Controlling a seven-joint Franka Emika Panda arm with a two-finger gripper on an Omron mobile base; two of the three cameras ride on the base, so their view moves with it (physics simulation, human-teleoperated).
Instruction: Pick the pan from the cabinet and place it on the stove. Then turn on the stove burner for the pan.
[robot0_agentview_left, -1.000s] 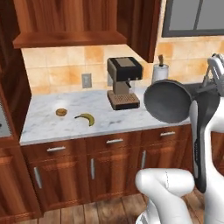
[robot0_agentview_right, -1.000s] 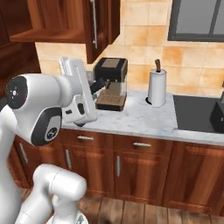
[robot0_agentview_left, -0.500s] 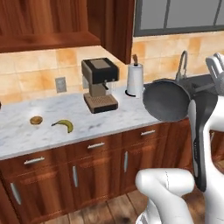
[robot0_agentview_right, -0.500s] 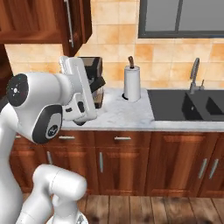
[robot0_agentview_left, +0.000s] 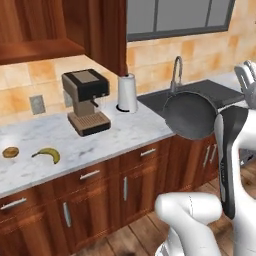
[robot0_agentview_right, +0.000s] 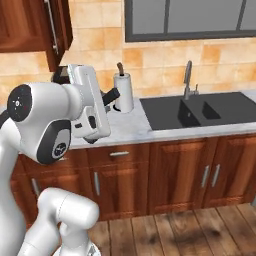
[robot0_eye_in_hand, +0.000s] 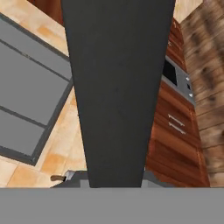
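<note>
The left base view shows the pan (robot0_agentview_left: 190, 115) raised above the table (robot0_agentview_left: 125, 135), its round face toward the camera; the hand view shows its handle running straight out from the hand, which is clamped on it. The right base view shows the sink (robot0_agentview_right: 200, 112).

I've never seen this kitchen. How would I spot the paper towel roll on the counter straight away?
Find the black sink set in the marble counter under the window. Just left of it, as the camera looks, stands the paper towel roll, an upright white cylinder on a holder with a dark tip on top. The boxy black and brown coffee machine further left looks nothing like it.
</note>
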